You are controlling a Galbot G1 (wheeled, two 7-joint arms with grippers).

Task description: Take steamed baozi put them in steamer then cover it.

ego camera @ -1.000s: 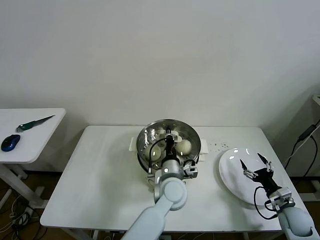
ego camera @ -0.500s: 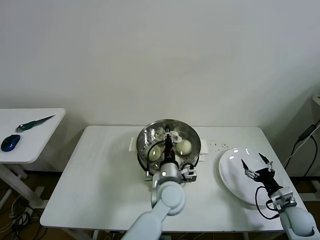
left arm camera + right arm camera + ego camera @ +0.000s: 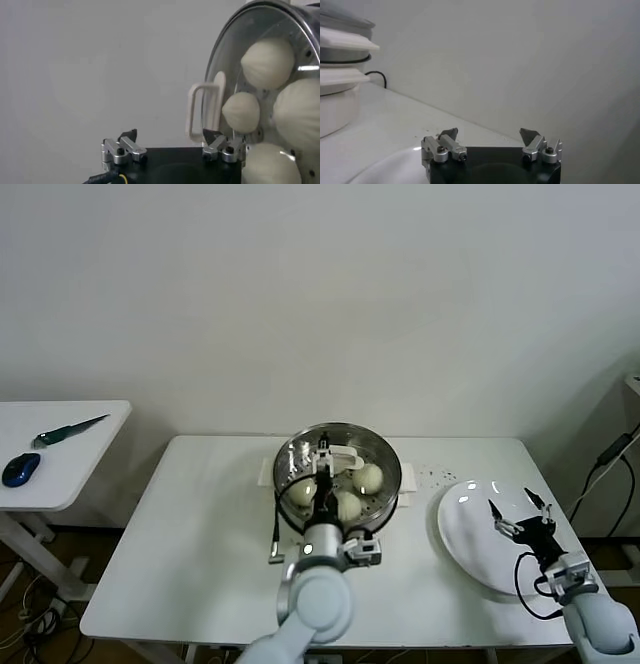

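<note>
The steamer (image 3: 338, 474) stands mid-table on its white cooker base. The glass cover (image 3: 372, 454) lies on it, its white bar handle (image 3: 335, 454) free. Several cream baozi (image 3: 369, 476) show through the glass. My left gripper (image 3: 325, 481) is open and empty over the steamer's near side. In the left wrist view this gripper (image 3: 170, 142) has one fingertip (image 3: 212, 137) just short of the handle (image 3: 202, 112), with the baozi (image 3: 267, 56) behind the cover (image 3: 225, 60). My right gripper (image 3: 515, 509) (image 3: 490, 137) hovers open and empty over the white plate (image 3: 470, 549).
A black cable (image 3: 275, 529) hangs by the left arm at the steamer's front. Dark specks (image 3: 430, 476) lie on the table between steamer and plate. A side table (image 3: 90, 454) at the left holds a blue mouse (image 3: 20, 469) and a green-handled knife (image 3: 70, 427).
My left gripper has let go of the cover's handle and drawn back toward the table's front; the cover stays on the steamer. The right gripper shifted slightly right.
</note>
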